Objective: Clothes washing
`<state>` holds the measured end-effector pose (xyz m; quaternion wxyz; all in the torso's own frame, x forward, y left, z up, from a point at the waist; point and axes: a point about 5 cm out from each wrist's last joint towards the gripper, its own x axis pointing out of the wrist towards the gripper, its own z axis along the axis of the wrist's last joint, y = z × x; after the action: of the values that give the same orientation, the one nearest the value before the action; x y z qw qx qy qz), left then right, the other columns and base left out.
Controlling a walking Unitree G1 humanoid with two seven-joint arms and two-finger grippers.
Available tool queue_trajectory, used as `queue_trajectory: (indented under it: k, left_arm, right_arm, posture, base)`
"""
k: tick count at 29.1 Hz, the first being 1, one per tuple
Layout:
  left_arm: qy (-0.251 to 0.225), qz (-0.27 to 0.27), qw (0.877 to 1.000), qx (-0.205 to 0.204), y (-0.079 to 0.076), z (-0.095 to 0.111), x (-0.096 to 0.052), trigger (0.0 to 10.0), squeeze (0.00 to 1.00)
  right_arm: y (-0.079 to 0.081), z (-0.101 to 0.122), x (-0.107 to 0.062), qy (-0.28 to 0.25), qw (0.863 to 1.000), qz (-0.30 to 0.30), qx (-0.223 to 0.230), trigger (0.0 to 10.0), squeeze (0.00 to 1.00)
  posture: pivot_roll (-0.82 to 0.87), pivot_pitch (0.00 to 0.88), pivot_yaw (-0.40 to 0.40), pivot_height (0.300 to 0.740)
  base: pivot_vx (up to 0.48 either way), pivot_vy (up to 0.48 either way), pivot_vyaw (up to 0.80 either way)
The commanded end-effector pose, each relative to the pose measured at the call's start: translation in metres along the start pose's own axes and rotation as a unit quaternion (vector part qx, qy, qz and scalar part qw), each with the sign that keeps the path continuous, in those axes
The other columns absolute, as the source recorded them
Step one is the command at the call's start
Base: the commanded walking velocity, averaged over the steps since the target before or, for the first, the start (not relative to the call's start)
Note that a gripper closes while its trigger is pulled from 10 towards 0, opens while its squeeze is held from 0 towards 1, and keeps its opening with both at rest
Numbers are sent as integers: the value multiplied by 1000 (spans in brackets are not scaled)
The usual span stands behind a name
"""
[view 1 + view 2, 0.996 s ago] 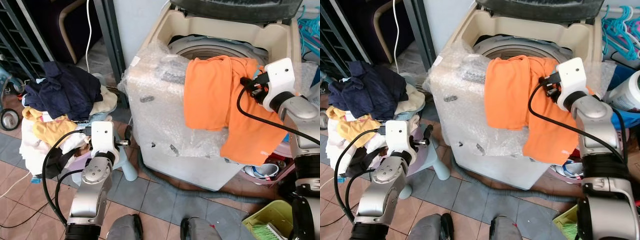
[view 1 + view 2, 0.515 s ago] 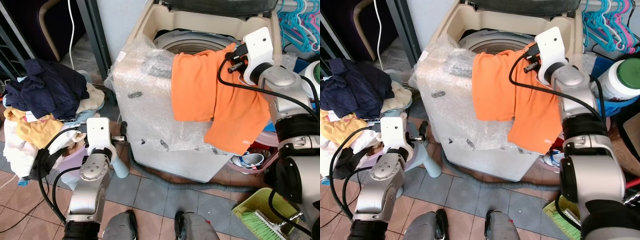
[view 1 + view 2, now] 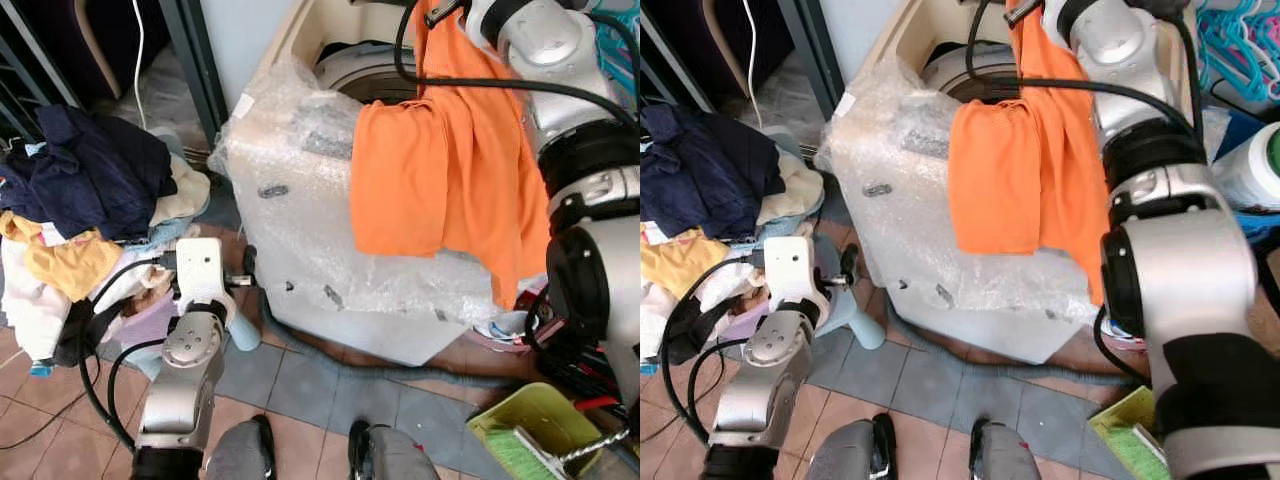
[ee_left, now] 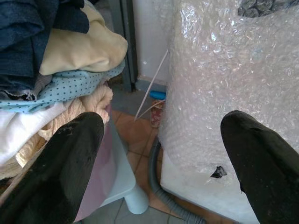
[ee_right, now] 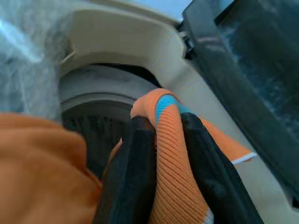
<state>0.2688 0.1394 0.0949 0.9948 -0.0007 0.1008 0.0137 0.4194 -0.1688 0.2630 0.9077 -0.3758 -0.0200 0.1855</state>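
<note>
Lifted higher than a second ago, the right gripper (image 5: pixel 161 154) now holds the orange knit garment (image 3: pixel 440 170) up above the open tub of the cream top-loading washing machine (image 3: pixel 370 85), where earlier the cloth lay draped low across the front. Its two black fingers are clenched on a fold of the orange fabric with a blue trim, seen close in the right wrist view, right over the dark drum opening (image 5: pixel 88 112). Most of the garment hangs outside — one half falls down the front of the machine over the clear bubble wrap (image 3: pixel 300 200) that covers its casing, the other trails down beside the right arm. The left gripper (image 4: pixel 159 154) idles low by the machine's base, its fingers spread wide apart with nothing between them, near the heap of dark blue, yellow and white laundry (image 3: pixel 80 220) piled to the robot's left. By my reading the wash is barely begun: this one piece is raised but not yet in the drum, and the whole heap waits — loading, closing the lid and starting the cycle all remain.
</note>
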Motion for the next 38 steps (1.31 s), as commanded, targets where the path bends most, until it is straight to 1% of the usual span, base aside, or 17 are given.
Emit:
queue_trajectory:
  k: [1, 4, 8, 10, 15, 18, 20, 22, 24, 25, 26, 28, 30, 34, 36, 37, 38]
  left_arm:
    - [-1, 4, 1000, 6, 0, 1, -2, 10000, 0]
    - [-1, 1, 1000, 6, 0, 1, -2, 10000, 0]
    - [3, -6, 1000, 10, 1, -1, -1, 10000, 0]
    - [3, -9, 1000, 12, 0, -2, 0, 10000, 0]
    - [4, -14, 1000, 12, -1, -1, 1, 10000, 0]
    - [6, -20, 1000, 13, -3, -3, 1, 10000, 0]
    - [7, -23, 1000, 14, -3, -3, 0, 10000, 0]
    - [8, -24, 1000, 14, -4, -4, 0, 10000, 0]
    - [8, -26, 1000, 15, -4, -4, 0, 10000, 0]
    - [8, -28, 999, 16, -5, -4, 0, 10000, 0]
    - [8, -29, 999, 16, -5, -4, 0, 10000, 0]
    - [7, -27, 999, 16, -4, -4, 0, 10000, 0]
    - [7, -23, 1000, 16, -2, -3, 0, 10000, 0]
    - [9, -18, 1000, 16, 1, -5, -2, 10000, 0]
    - [10, -17, 1000, 16, 1, -5, -3, 10000, 0]
    - [11, -19, 1000, 16, 0, -6, -3, 10000, 0]
    - [11, -19, 1000, 16, -1, -6, -3, 10000, 0]
  right_arm:
    - [-12, -4, -8, -8, 1000, -8, -29, 10000, 1000]
    - [-22, -15, -19, -27, 999, -37, -20, 10000, 1000]
    - [-39, -17, -36, -75, 994, -80, -13, 10000, 1000]
    - [-46, -21, -51, -99, 991, -90, -3, 10000, 1000]
    - [-57, -52, -85, -56, 990, -130, 25, 10000, 1000]
    - [-45, -79, -99, -10, 992, -110, 62, 10000, 1000]
    - [-28, -84, -102, -17, 994, -63, 83, 10000, 1000]
    - [-17, -84, -103, -30, 994, -36, 97, 10000, 1000]
    - [-14, -84, -104, -29, 994, -31, 102, 10000, 953]
    - [-10, -84, -105, -22, 994, -29, 105, 10000, 627]
    - [-7, -85, -105, -15, 993, -25, 113, 10000, 0]
    - [-3, -87, -101, -8, 991, -25, 128, 10000, 0]
    - [-7, -83, -99, -16, 988, -44, 146, 10000, 0]
    - [-18, -63, -97, -72, 976, -75, 191, 10000, 0]
    - [-15, -57, -96, -88, 974, -62, 202, 10000, 0]
    - [-3, -54, -96, -89, 976, -26, 196, 10000, 0]
    - [1, -53, -96, -88, 977, -14, 195, 10000, 0]
  posture:
    - [-13, 135, 2, 740]
    - [-22, 144, 8, 740]
    - [-38, 143, 15, 740]
    - [-45, 140, 20, 740]
    - [-58, 133, 29, 740]
    - [-61, 130, 33, 740]
    - [-65, 130, 37, 740]
    - [-64, 132, 38, 740]
    - [-64, 133, 37, 740]
    - [-61, 132, 37, 740]
    - [-61, 132, 37, 740]
    - [-50, 131, 33, 740]
    - [-45, 131, 30, 740]
    - [-43, 131, 27, 740]
    - [-43, 130, 27, 740]
    - [-44, 130, 29, 740]
    - [-44, 130, 29, 740]
  base:
    - [0, 0, 0]
    - [0, 0, 0]
    - [0, 0, 0]
    - [0, 0, 0]
    - [0, 0, 0]
    - [0, 0, 0]
    - [0, 0, 0]
    - [0, 0, 0]
    - [0, 0, 0]
    - [0, 0, 0]
    - [0, 0, 0]
    - [0, 0, 0]
    - [0, 0, 0]
    - [0, 0, 0]
    - [0, 0, 0]
    - [0, 0, 0]
    - [0, 0, 0]
